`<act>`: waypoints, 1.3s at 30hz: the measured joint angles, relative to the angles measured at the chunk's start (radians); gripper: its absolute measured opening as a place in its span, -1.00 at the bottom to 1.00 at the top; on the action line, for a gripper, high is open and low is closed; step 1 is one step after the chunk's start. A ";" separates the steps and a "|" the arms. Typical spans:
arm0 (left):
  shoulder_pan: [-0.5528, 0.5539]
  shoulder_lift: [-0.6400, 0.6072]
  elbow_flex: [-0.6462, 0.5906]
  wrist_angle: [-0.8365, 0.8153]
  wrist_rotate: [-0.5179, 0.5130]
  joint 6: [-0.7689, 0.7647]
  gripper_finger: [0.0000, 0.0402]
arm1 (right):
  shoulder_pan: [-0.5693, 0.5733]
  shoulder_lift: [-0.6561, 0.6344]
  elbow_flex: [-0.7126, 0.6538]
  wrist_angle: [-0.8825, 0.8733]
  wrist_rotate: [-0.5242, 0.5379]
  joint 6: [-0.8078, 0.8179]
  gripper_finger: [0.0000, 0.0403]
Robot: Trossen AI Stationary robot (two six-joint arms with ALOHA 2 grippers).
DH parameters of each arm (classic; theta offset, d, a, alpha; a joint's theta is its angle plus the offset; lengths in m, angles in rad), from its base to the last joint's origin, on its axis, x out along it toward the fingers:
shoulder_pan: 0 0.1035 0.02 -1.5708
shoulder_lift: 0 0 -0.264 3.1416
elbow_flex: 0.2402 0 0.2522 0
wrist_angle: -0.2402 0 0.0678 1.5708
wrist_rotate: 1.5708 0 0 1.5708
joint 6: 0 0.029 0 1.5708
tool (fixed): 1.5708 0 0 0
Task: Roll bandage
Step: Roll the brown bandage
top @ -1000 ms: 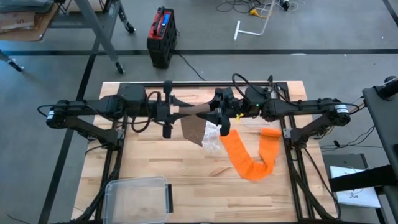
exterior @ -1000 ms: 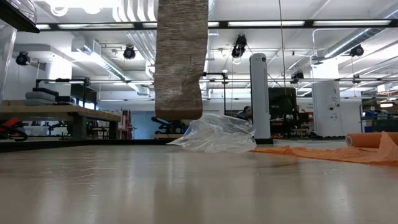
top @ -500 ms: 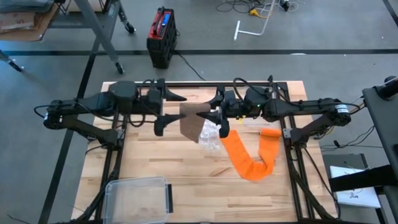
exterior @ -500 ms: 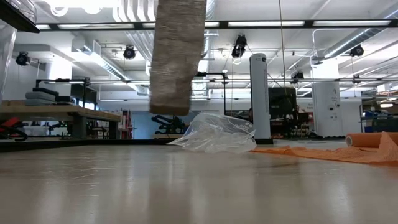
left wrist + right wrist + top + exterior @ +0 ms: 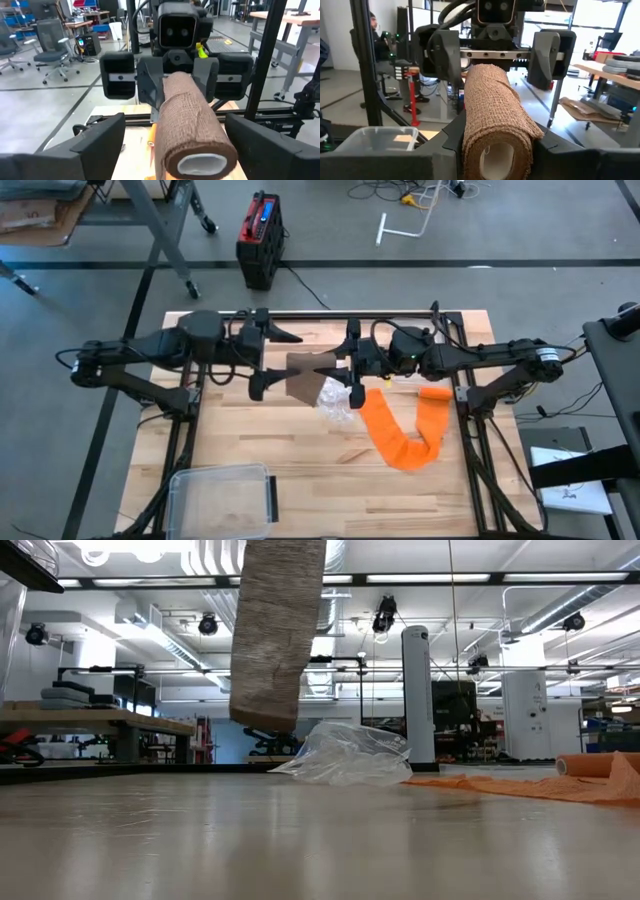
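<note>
**Left gripper let go of the roll, mid-rewind**

The brown bandage roll (image 5: 312,366) hung above the clear plastic wrapper (image 5: 335,398), clamped in the right gripper (image 5: 352,368). The left gripper (image 5: 262,358), fingers spread wide, stood just beside the roll's free end. Likely next: re-grip that end and turn again.

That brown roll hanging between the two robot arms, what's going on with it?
It's a brown bandage roll, held in the air above the wooden table by the right end effector, which is clamped on one end of it. The left end effector sits at the roll's other end with its fingers spread wide, not gripping. A loose tail of bandage hangs down from the roll. On the table below lie a clear plastic wrapper and an unrolled orange bandage.
</note>
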 joint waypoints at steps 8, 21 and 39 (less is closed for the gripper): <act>0.003 0.044 0.000 0.041 0.002 0.039 0.53 | 0.001 0.002 0.000 0.003 0.002 -0.026 -0.43; 0.011 0.041 0.000 0.059 0.029 0.039 -0.21 | 0.034 0.003 0.000 0.026 0.091 -0.074 -0.43; 0.014 0.029 0.034 0.022 0.139 0.147 -0.58 | 0.039 -0.010 0.000 0.023 0.058 0.316 0.25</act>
